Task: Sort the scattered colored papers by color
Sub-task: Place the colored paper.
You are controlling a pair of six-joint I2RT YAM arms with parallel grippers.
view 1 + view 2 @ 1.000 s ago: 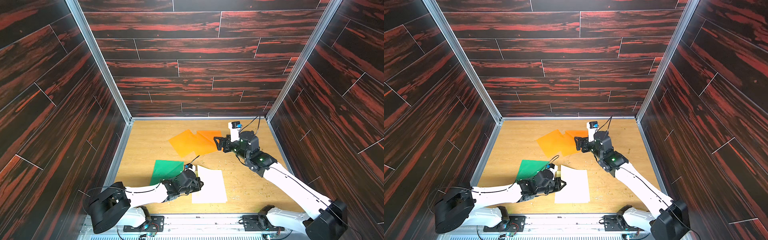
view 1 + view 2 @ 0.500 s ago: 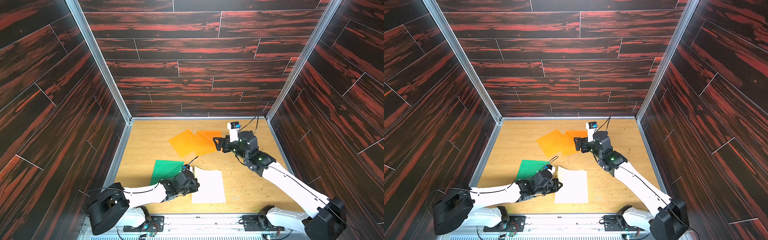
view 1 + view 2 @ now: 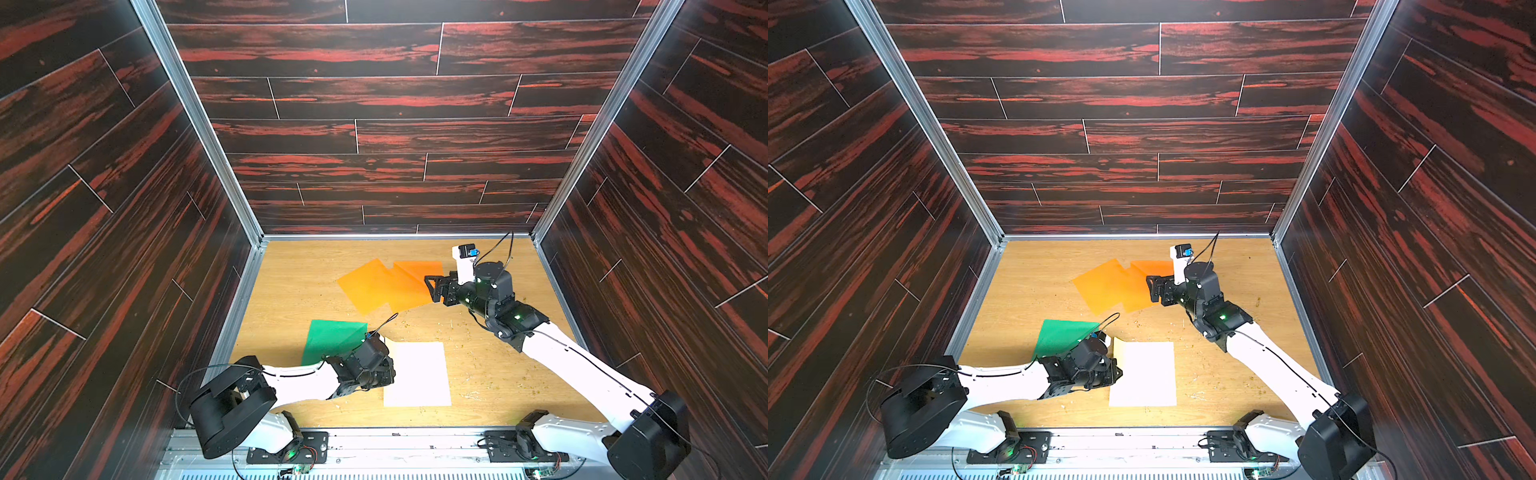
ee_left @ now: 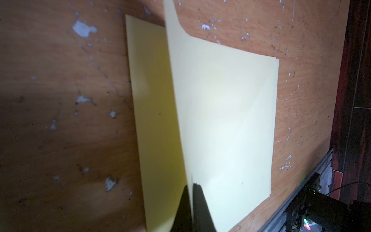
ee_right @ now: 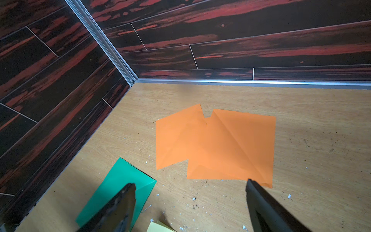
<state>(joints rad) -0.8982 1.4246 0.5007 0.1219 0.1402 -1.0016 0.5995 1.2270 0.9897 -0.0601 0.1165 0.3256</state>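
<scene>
On the tabletop (image 3: 486, 374), orange papers (image 3: 386, 286) are overlapping at the back, cream papers (image 3: 419, 374) lying in front, a green paper (image 3: 328, 338) beside them. We are clamping our left hand (image 4: 191, 185) on the top cream sheet (image 4: 220, 100), its edge lifting, and holding our right hand (image 5: 190, 183) spread apart by the orange papers.

Left gripper (image 4: 191, 186): at the edge of the paper stack (image 3: 417, 374); the top sheet (image 4: 226, 112) has its edge between my jaws, raised off the sheet beneath (image 4: 154, 112).
Right gripper (image 5: 190, 186): above the tabletop (image 3: 291, 282), the overlapping pair (image 5: 214, 144) just ahead of it, one sheet partly on the other.
Single paper (image 3: 332, 338): beside my left gripper, opposite the stack, apart from the pair.
</scene>
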